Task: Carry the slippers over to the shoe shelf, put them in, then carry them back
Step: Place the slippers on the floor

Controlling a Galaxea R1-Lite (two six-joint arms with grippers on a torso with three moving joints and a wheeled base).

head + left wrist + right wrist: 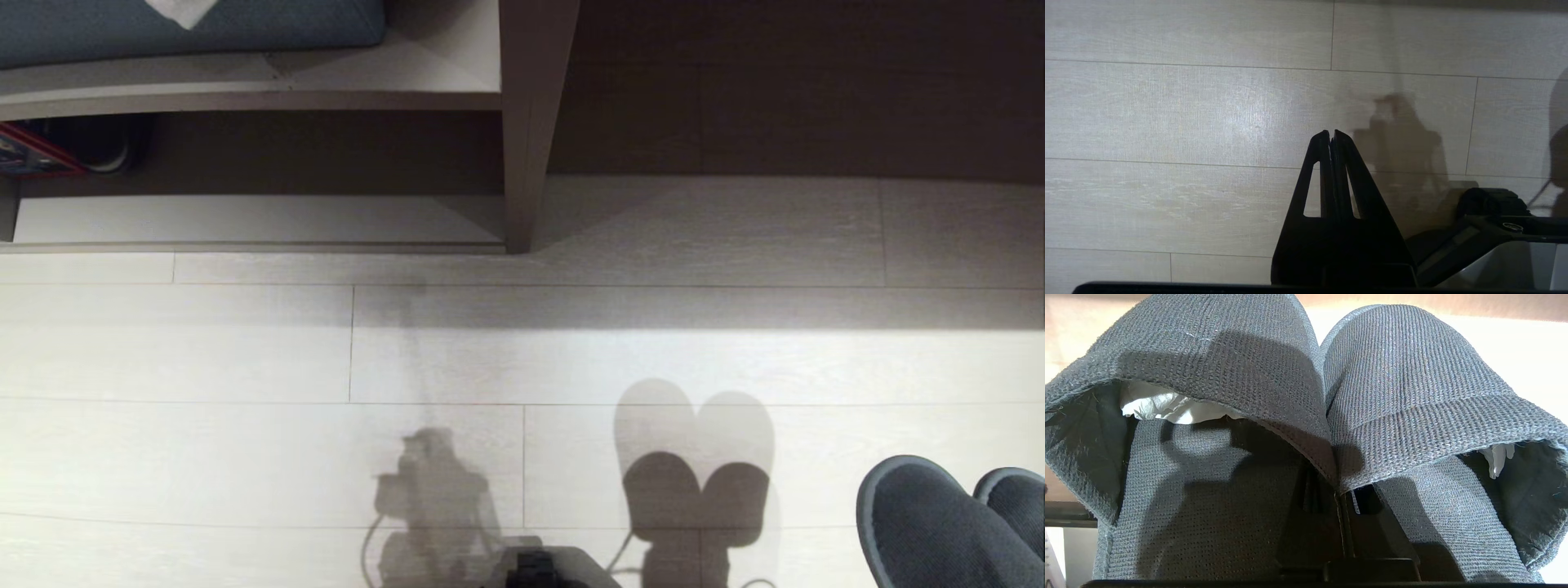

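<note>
Grey slippers [1306, 396] | pinched together by right hand [1340, 494] | left hand [1330, 136] closed, empty

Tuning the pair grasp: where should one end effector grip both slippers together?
Grip the slippers where their inner edges touch, one finger inside each opening, coming from the heel side. The uppers press together there, so one pinch catches both. The right end effector already sits shut on that seam.
</note>
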